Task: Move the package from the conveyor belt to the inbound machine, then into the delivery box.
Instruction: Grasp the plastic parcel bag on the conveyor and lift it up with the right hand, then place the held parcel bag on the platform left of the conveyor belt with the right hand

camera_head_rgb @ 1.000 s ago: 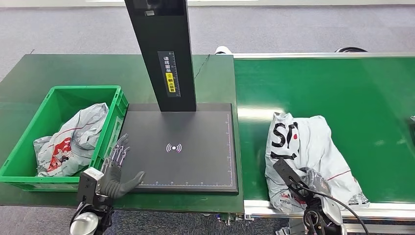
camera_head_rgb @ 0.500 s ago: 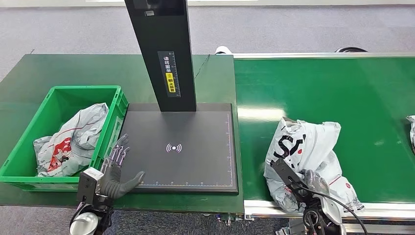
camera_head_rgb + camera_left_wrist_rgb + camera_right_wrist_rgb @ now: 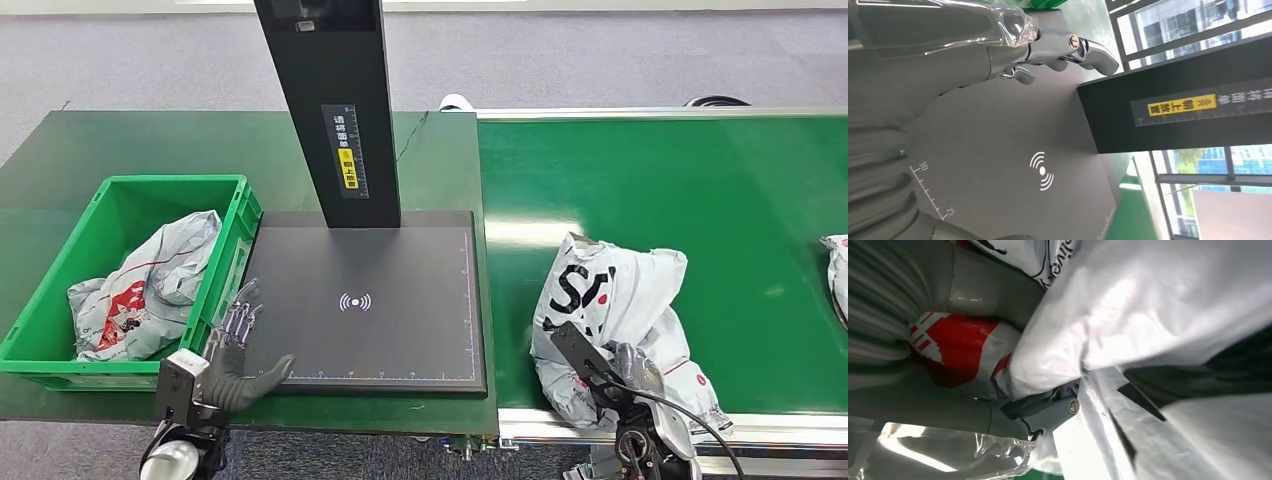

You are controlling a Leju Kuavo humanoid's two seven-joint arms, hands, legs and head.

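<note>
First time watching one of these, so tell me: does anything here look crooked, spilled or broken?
Nothing looks broken or spilled. The white package on the conveyor belt is crumpled and bunched up where the right hand grips it. Another package lies slumped in the green box.

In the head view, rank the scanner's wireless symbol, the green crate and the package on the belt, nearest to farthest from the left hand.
From the left hand:
1. Green crate, beside it, outward.
2. Wireless symbol, mid scanner pad.
3. Package on the belt, far across, held by the right hand.

- The package (image 3: 612, 320), gripped by the right hand (image 3: 630, 368), has bunched up and shifted left on the belt (image 3: 760, 200).
- Another package (image 3: 836, 268) has come in at the belt's right edge.
</note>
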